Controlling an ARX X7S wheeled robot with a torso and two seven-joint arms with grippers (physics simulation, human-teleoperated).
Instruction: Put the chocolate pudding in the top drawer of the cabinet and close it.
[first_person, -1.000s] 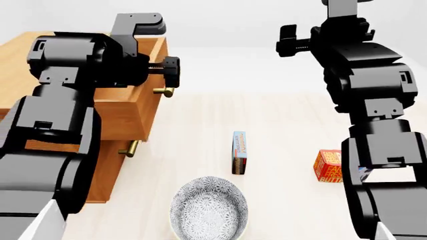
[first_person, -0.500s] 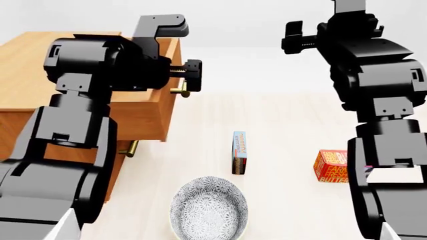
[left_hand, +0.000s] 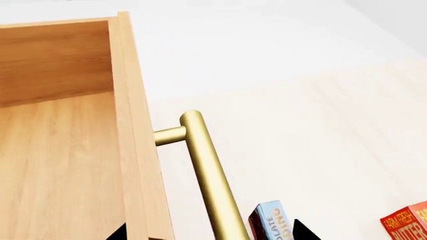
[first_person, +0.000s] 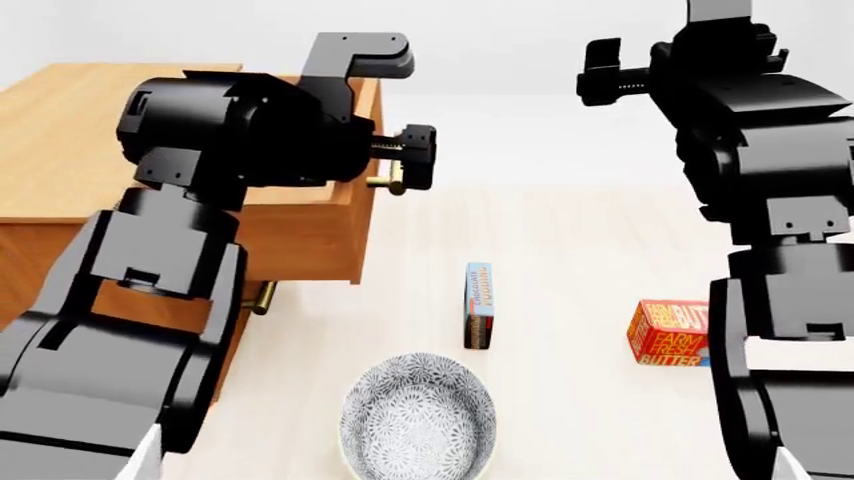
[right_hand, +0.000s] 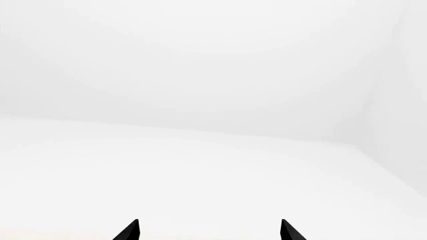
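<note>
Brass handle (left_hand: 203, 165) of the open top drawer (left_hand: 63, 150) runs between the left gripper's (left_hand: 208, 235) wide-spread fingertips (left_hand: 301, 231), ungripped; the pudding (left_hand: 270, 221) stands on edge just beyond them. Right gripper (right_hand: 209, 231) gapes at blank white, holding nothing.

I read "FARM FRESH BUTTER" in pale letters on the red-orange butter box (first_person: 671, 333) — the left wrist view shows only a corner of the box. On the chocolate pudding (left_hand: 275, 223) I make out "LATE" — the head view's print is too small.
</note>
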